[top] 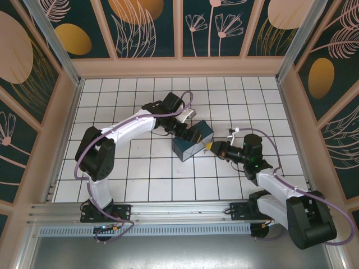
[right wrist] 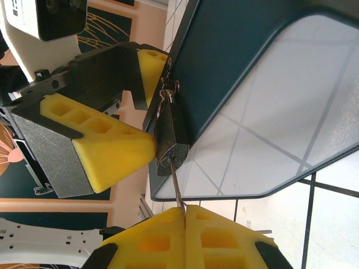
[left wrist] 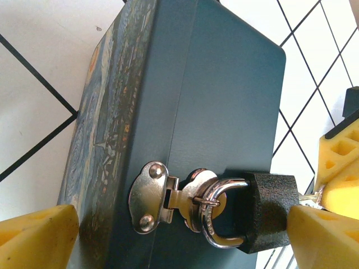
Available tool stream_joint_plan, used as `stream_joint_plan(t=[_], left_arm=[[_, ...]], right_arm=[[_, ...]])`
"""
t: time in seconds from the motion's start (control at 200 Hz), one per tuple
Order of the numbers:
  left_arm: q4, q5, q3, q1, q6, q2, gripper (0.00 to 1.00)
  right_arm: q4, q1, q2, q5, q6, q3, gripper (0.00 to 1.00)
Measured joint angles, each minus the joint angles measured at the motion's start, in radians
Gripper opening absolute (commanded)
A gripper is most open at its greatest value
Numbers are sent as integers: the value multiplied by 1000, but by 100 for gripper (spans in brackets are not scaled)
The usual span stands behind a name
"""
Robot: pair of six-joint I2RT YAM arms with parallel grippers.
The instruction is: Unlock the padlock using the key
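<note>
Yellow pads of the right gripper are pressed together on the key, whose thin blade is set into the bottom end of the padlock. The padlock is hung through the hasp of the blue box, which is laid on the tiled table. The left gripper is spread wide, with one pad just beside the padlock.

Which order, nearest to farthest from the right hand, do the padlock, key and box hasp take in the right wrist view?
1. key, pinched in the right hand, bottom.
2. padlock, just above, at the key's tip.
3. hasp, higher up on the tin box.
</note>
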Motion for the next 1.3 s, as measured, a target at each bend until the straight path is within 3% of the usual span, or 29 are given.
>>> stream_joint_plan(t=[0.811,1.301], left_arm=[[3,1,-5,5,-3,-4,93],[30,12,-26,17,-11,-11,92]], right_arm=[[38,11,48,-3,12,6,0],[156,11,109,-23,126,2,0]])
